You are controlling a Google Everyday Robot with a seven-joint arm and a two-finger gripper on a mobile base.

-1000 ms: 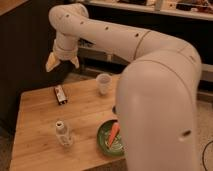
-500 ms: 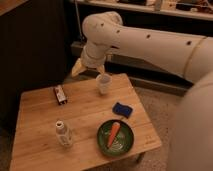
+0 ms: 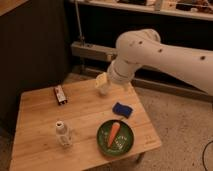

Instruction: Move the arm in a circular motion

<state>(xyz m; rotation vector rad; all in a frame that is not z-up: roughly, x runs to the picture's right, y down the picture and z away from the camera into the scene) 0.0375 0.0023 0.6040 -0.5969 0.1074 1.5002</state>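
Note:
The large glossy white arm (image 3: 150, 50) reaches in from the right edge, its thick rounded segments dotted with small dark holes. It ends in a cream-yellow gripper (image 3: 103, 81) that hangs over the far edge of the wooden table (image 3: 40, 125), in front of a white cup (image 3: 105, 90) which it partly hides.
On the table lie a dark rectangular packet (image 3: 60, 94) at the far left, a blue sponge (image 3: 121, 110), a green plate (image 3: 115, 138) holding a carrot (image 3: 114, 133), and a small clear bottle (image 3: 61, 134) near the front left. Dark shelving and a metal rail stand behind.
The arm has swung to the right and pulled back. The gripper moved from over the table's far left corner to over its far middle edge, by the cup.

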